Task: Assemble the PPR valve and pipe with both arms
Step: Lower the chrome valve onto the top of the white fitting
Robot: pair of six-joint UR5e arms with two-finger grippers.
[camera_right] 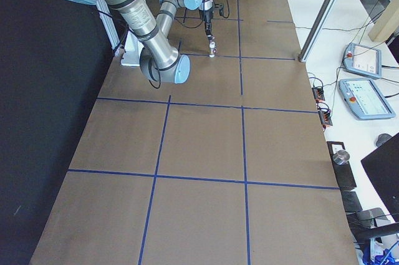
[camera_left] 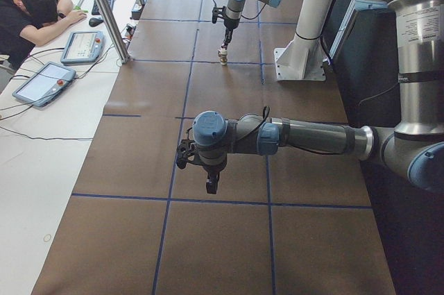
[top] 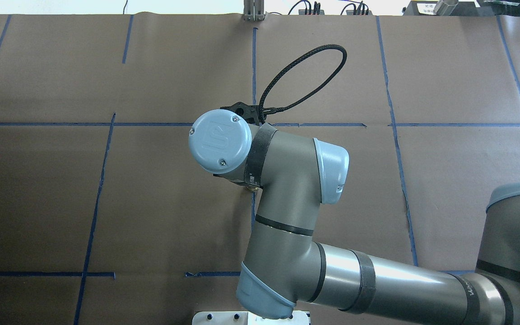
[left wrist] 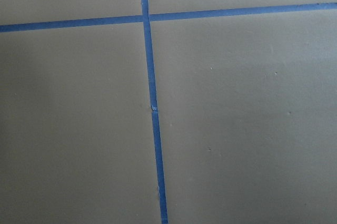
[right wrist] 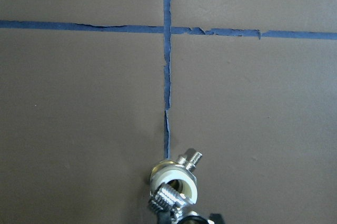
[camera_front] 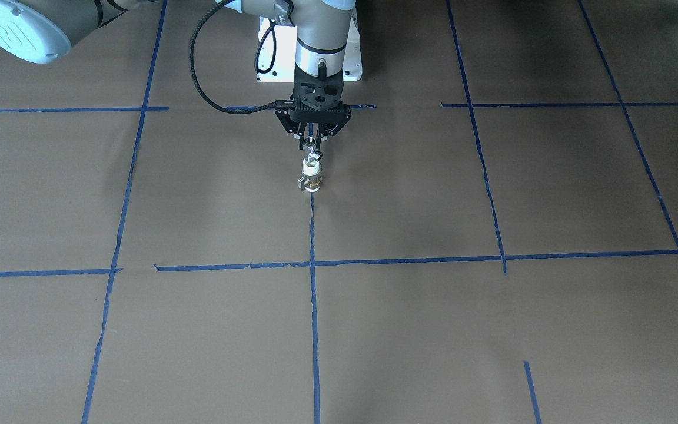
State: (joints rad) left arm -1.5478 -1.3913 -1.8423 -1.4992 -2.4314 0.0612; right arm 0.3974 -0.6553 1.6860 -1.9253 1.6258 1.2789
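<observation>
The pipe [camera_front: 314, 153] is pinched by the right gripper [camera_front: 313, 137] just above the PPR valve [camera_front: 311, 176], which stands on the table [camera_front: 433, 330]. Its white opening is seen unfilled, so the joining is judged not yet done. Whether the left gripper [camera_left: 211, 185] is spread cannot be told.

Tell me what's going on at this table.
The right hand holds the small chrome pipe straight above the PPR valve. The valve stands upright on a blue tape line on the brown table. The pipe's lower end is at the valve's white top, but I cannot tell if it is seated. The left hand hovers over bare table, well away from both parts.
</observation>
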